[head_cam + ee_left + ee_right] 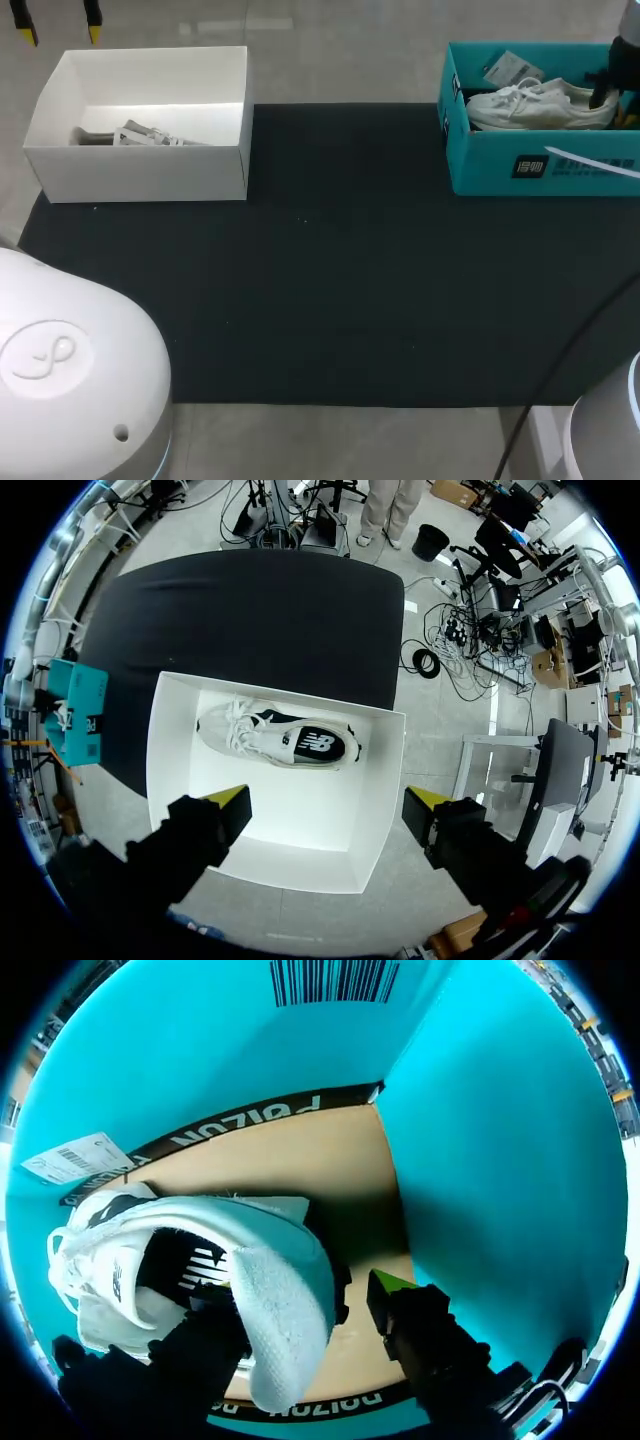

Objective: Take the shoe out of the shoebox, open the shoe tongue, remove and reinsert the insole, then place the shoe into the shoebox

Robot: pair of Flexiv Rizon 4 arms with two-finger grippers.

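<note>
Currently our left gripper (pixel 57 35) hangs high over the far left of the table, pointing straight down. Its two yellow-tipped fingers are spread wide and hold nothing. Seen from its wrist, the left gripper (pixel 330 800) is above the near wall of the open white cardboard box (pixel 300 850).

Our right arm comes in at the far right, and our right gripper (pixel 603 92) is lowered into the teal cardboard shoebox (pixel 500 160). Its wrist view shows the right gripper (pixel 308 1288) straddling the heel of the white lace-up sneaker (pixel 270 1290). One finger is down in the shoe's opening. The other finger (pixel 392 1290) stands outside, just apart from the heel, so the fingers are spread and not clamped on the shoe.

We count two boxes, the white one (pixel 140 170) at far left and the teal one at far right, both on the black table mat (pixel 330 270). We count two shoes. The white sneaker (pixel 540 105) sits upright inside the teal shoebox. A white-and-black sneaker (pixel 285 742) lies in the white box. One white paper tag (pixel 510 68) rests in the teal shoebox beyond the white sneaker.
</note>
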